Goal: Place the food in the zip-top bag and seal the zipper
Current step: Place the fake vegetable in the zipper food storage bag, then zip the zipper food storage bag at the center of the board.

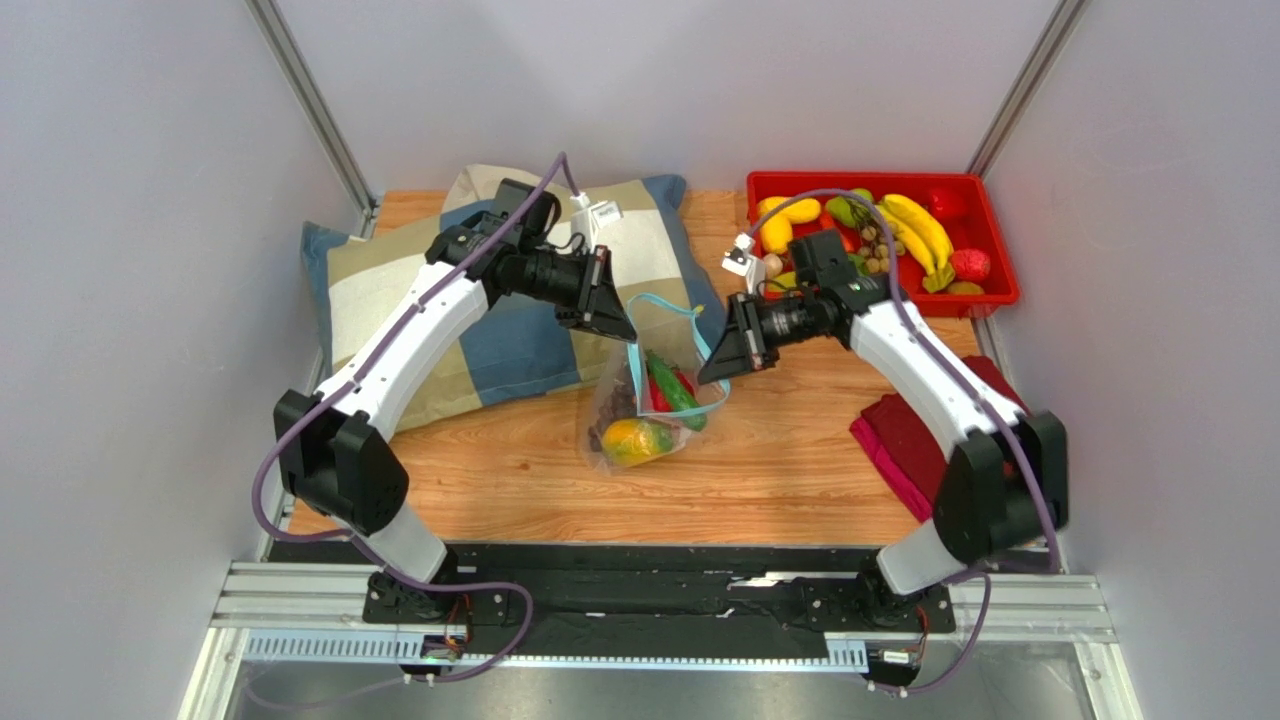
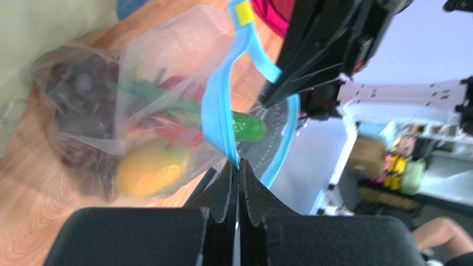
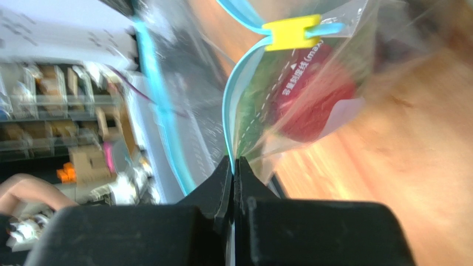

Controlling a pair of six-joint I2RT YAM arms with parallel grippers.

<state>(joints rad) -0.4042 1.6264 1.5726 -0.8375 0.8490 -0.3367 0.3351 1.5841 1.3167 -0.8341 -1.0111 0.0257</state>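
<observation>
The zip-top bag [image 1: 649, 402] hangs between both grippers above the wooden table, its mouth held wide. Inside it lie a yellow-orange fruit [image 1: 637, 440], a green vegetable [image 1: 676, 393], red pieces and dark grapes [image 2: 83, 105]. My left gripper [image 1: 619, 323] is shut on the light blue zipper [image 2: 217, 113] at the mouth's left side. My right gripper [image 1: 718, 365] is shut on the zipper [image 3: 229, 119] at the right side. A yellow slider [image 3: 291, 32] sits on the zipper's end. More food [image 1: 917, 225], bananas among it, fills the red tray.
A red tray [image 1: 992, 240] stands at the back right. A patchwork cushion [image 1: 511, 323] lies at the back left, under the left arm. A dark red cloth [image 1: 902, 435] lies at the right, by the right arm.
</observation>
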